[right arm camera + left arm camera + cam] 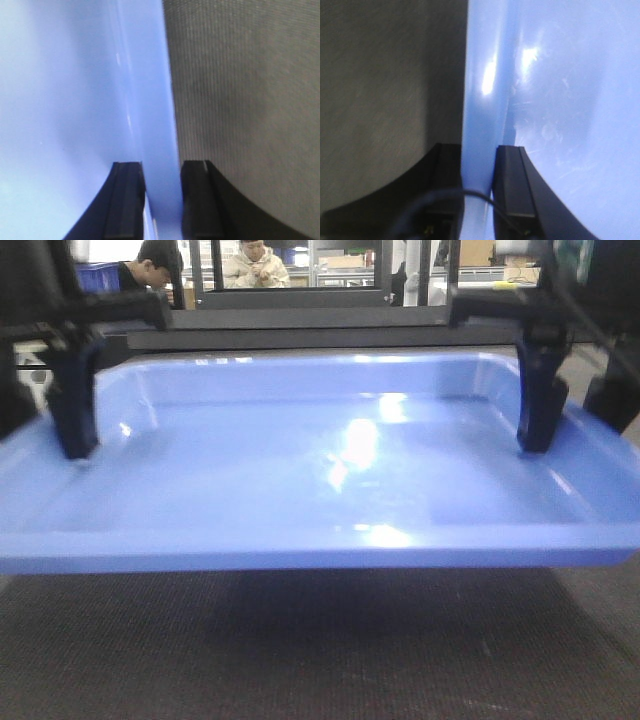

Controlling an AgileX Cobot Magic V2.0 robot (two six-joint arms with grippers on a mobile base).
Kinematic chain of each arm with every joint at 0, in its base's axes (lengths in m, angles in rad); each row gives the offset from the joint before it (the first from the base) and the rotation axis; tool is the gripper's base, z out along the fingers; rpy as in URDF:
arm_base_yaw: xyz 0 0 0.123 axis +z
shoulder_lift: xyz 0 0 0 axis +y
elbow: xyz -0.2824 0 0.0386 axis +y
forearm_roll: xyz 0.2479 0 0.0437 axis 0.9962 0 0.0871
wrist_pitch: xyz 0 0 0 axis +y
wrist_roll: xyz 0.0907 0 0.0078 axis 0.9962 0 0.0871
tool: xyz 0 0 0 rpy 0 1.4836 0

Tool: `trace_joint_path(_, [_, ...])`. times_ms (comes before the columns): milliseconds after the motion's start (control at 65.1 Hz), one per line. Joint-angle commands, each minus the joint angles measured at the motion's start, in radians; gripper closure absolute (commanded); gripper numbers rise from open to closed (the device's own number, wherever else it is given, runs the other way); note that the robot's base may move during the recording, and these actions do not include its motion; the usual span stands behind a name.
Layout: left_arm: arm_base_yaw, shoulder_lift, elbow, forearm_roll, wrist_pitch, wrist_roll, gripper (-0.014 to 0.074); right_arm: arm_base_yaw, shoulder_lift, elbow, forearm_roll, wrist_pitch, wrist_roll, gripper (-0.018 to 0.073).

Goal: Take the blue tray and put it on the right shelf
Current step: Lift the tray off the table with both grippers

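So the blue tray [330,470] pretty much fills the front view, sitting level and lengthwise across the frame, glossy with a couple of bright light reflections on its floor. It looks lifted off the dark table [300,660]: there's a shadow on the table under its near rim, and that rim sits clear above the surface.

The left gripper [75,445] is clamped on the tray's left short side and the right gripper [537,440] on the right short side, both coming down from above with black fingers.

The wrist views make the grip clearer. On the left wrist camera, the left gripper [479,155] has one finger [512,180] inside the tray and the other outside, pinched narrow on the rim [477,100] with the table's grey textured top off to the side. Same deal on the right wrist camera: the right gripper [162,170] is closed down on the rim wall, one finger on each side and blue plastic between them.

Way in the back there are two people [255,265] and a dark blue bin [97,275], all well apart from the tray.
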Motion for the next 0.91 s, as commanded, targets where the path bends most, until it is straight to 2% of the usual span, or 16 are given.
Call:
trace_joint_path(0, [-0.052, -0.081, -0.020, 0.082, 0.069, -0.108, 0.0615, 0.059, -0.075, -0.029, -0.062, 0.039, 0.055, 0.0306])
trace_joint_path(154, [-0.150, -0.171, 0.038, 0.080, 0.094, -0.183, 0.0615, 0.137, -0.124, -0.029, -0.069, 0.088, 0.074, 0.0306])
trace_joint_path(323, [-0.217, -0.277, 0.135, 0.082, 0.088, -0.265, 0.0615, 0.196, -0.176, -0.005, -0.069, 0.079, 0.115, 0.0306])
trace_joint_path(522, [-0.223, -0.324, 0.189, 0.082, 0.091, -0.284, 0.0615, 0.252, -0.224, 0.078, -0.069, 0.059, 0.193, 0.0306])
trace_joint_path(614, [-0.223, -0.324, 0.189, 0.070, 0.071, -0.279, 0.0615, 0.258, -0.235, 0.083, -0.067, 0.057, 0.193, 0.0306])
trace_joint_path(737, [-0.223, -0.324, 0.189, 0.008, 0.033, -0.240, 0.0615, 0.258, -0.246, 0.083, -0.061, 0.063, 0.193, 0.0306])
trace_joint_path(891, [-0.215, -0.324, 0.189, 0.013, 0.027, -0.231, 0.0615, 0.258, -0.247, 0.083, -0.060, 0.077, 0.193, 0.0306])
